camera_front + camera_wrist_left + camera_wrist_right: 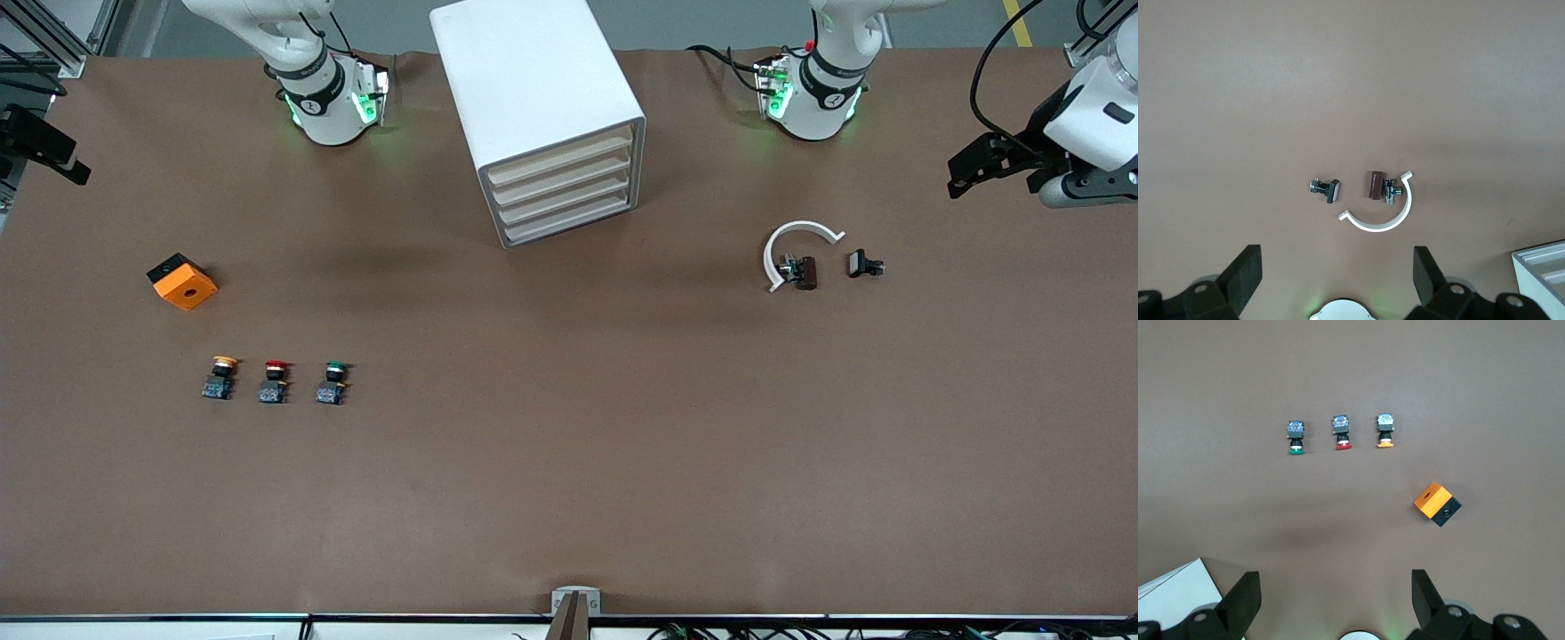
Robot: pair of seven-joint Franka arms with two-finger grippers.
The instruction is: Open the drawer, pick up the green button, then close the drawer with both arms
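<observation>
Four drawers sit shut in the white cabinet (pixel 538 116), mid-table near the bases; I'd hook the cream front strip of one drawer (pixel 567 182), since it looks like light plastic that may slide the cabinet. Green button (pixel 332 382) stands nearer the camera, toward the right arm's end, beside the red button (pixel 275 382): small, hard, light, so I'd pinch its black body. Left gripper (pixel 1337 280) and right gripper (pixel 1335 599) both spread wide, empty, waiting above the table.
</observation>
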